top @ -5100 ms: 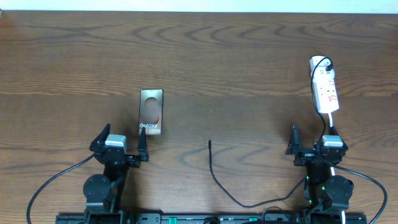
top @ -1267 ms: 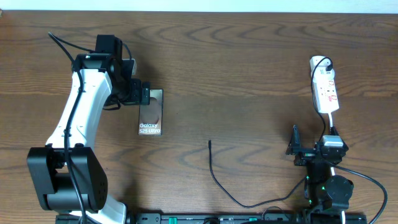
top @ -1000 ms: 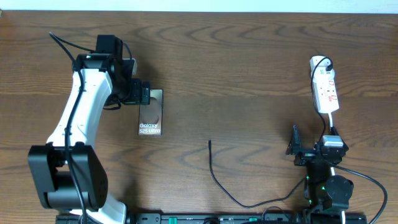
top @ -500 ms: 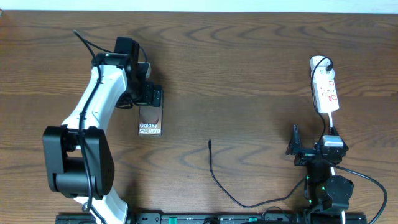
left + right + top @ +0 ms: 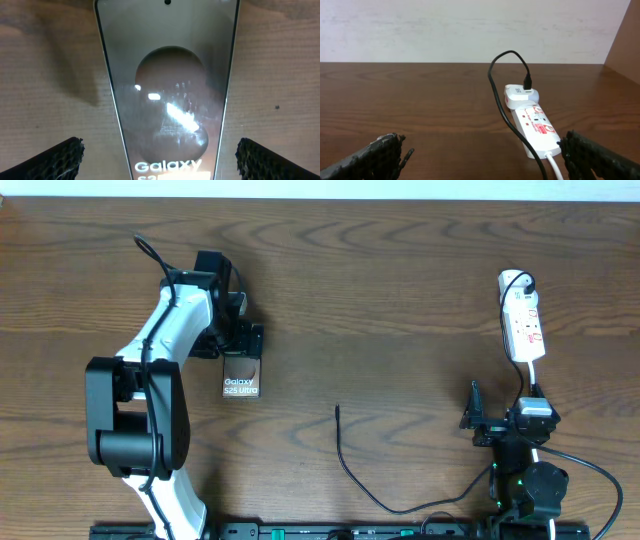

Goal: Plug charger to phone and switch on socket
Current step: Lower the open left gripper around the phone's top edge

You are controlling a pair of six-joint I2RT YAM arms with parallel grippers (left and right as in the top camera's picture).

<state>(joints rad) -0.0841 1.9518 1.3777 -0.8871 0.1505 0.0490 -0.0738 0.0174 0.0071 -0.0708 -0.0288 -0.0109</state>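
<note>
Hovering at far end of the phone (image 5: 242, 377), left gripper (image 5: 243, 340) has fingers spread, one each side. Charger (image 5: 338, 430) lies right of phone, well apart; socket (image 5: 522, 325) farther right. Right gripper (image 5: 480, 420) below socket, fingers apart.

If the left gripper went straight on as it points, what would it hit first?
Likely the phone, centred ahead of the left gripper; the open fingers straddle it, heading for the table.

Dark phone (image 5: 241, 375) with brownish oval and white lettering, red-marked white socket (image 5: 522, 328), black charger (image 5: 338, 430), brown wood-grain table (image 5: 400, 280).
</note>
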